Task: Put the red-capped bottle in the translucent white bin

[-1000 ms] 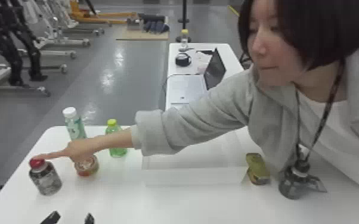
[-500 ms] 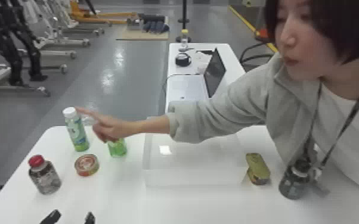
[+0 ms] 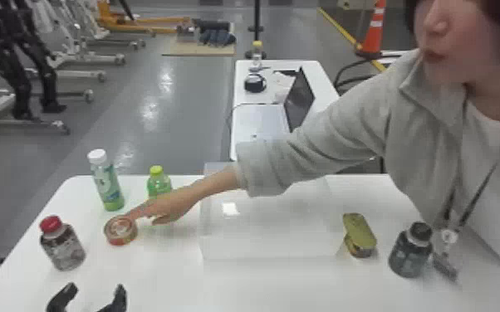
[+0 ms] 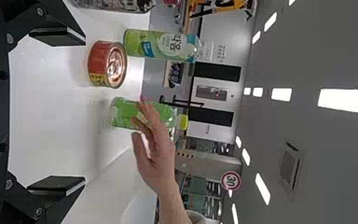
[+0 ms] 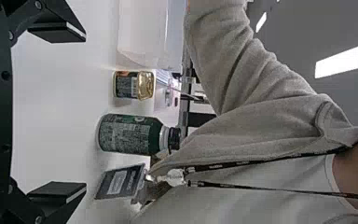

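Note:
My left gripper is at the near left edge of the table in the head view, its fingers apart with nothing between them. Just beyond it and slightly left stands the red-capped bottle, upright. In the left wrist view, the left gripper is spread wide, and part of the bottle lies at the picture's border. The translucent white bin rests mid-table, with a person's arm over its far part. In the right wrist view the right gripper stands open and holds nothing; part of the bin is also there.
A person's hand reaches across beside the round can. Behind are a white-capped bottle and a green bottle. Right of the bin stand a tin and a dark bottle.
The person's hand has moved from the red cap to near the white-capped bottle, then down beside the round can. The left gripper has moved slightly forward, and the table items have kept their places.

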Controlling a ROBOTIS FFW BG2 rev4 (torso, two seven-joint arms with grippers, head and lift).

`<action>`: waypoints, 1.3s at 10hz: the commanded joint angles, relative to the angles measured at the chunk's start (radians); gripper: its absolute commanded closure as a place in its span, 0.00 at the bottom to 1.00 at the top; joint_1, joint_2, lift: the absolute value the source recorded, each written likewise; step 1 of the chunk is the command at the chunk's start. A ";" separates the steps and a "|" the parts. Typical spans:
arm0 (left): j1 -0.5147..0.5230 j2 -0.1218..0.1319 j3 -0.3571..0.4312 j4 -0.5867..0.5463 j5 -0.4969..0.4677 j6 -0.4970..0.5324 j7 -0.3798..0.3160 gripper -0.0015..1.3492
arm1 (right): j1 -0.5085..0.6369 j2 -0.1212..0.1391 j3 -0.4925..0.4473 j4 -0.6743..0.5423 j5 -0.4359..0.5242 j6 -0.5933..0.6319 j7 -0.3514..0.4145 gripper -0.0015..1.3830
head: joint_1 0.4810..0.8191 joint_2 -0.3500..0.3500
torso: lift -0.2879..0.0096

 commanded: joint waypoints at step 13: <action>-0.129 0.036 -0.125 0.019 0.029 -0.164 0.243 0.17 | -0.110 0.004 0.058 0.060 -0.030 -0.077 -0.089 0.12 | 0.20 0.50 | 0.63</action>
